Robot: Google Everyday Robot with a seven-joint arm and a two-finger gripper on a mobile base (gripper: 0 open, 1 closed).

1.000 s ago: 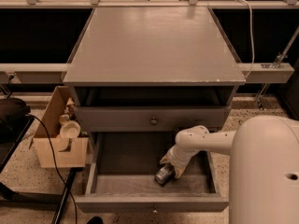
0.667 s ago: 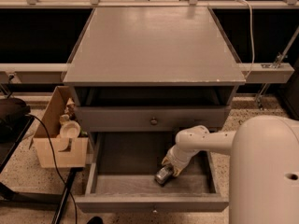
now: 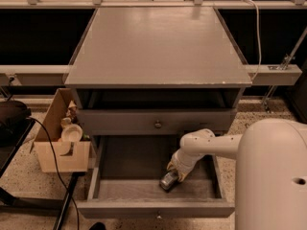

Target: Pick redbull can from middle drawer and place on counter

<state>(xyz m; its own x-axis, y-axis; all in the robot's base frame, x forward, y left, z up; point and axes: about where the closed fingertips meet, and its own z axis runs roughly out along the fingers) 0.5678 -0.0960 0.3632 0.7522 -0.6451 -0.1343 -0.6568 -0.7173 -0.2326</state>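
The redbull can (image 3: 168,180) lies on its side on the floor of the open middle drawer (image 3: 124,188), right of centre near the front. My gripper (image 3: 176,170) reaches down into the drawer from the right and sits right at the can's upper end. The white arm (image 3: 211,145) runs from the gripper back to the robot body at lower right. The grey counter (image 3: 156,44) above the drawers is flat and bare.
A shut drawer front with a round knob (image 3: 157,124) is above the open drawer. A cardboard box (image 3: 60,145) with a pale cup (image 3: 72,132) stands at the left. A black cable (image 3: 53,166) hangs beside it. A white cord (image 3: 257,32) runs at the right.
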